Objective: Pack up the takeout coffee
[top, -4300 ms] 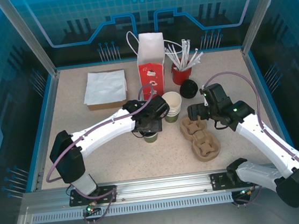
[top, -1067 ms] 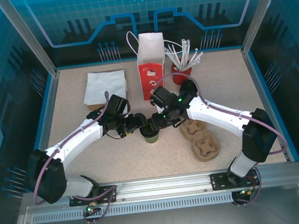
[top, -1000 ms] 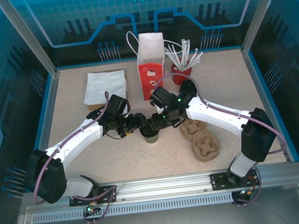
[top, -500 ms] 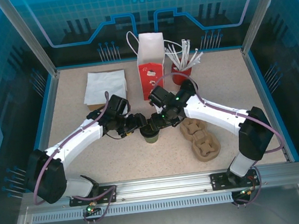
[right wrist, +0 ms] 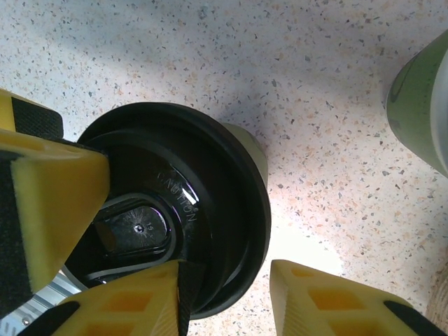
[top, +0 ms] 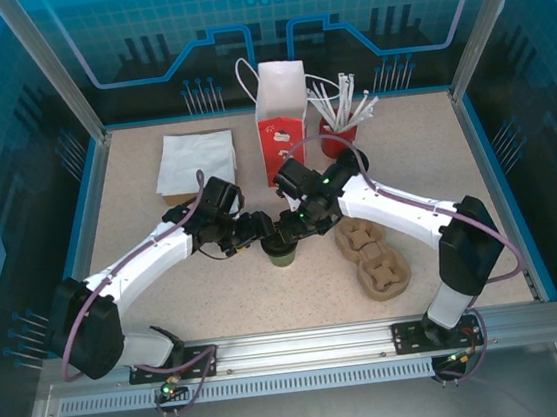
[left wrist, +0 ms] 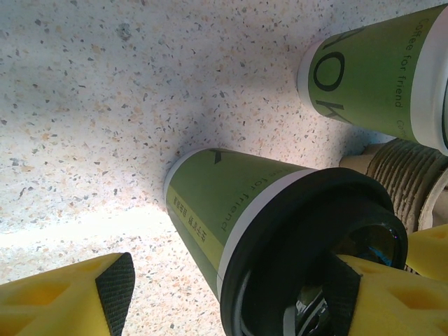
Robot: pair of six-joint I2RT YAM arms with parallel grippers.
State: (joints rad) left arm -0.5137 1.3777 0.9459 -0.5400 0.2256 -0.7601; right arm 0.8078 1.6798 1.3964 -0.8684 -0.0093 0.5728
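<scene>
Fingers (left wrist: 84, 301) of left gripper (left wrist: 227, 280) wide either side of takeout coffee (left wrist: 203, 196) | right gripper (right wrist: 231, 280) narrow astride lid (right wrist: 210, 161) rim, unclamped | risk: we fear uneven squeeze unseats lid, tips coffee

Both arms wear white shells between black joints, the left arm (top: 153, 255) and the right arm (top: 405, 216) alike, and a purple cable (top: 199, 187) loops along each. Small green lights (top: 325, 176) glow on the right arm's joints. The left tool (left wrist: 231, 287) and right tool (right wrist: 231, 280) carry yellow fingers (left wrist: 56, 301) (triangular hollows moulded in) faced with black pads (left wrist: 115, 287).
</scene>
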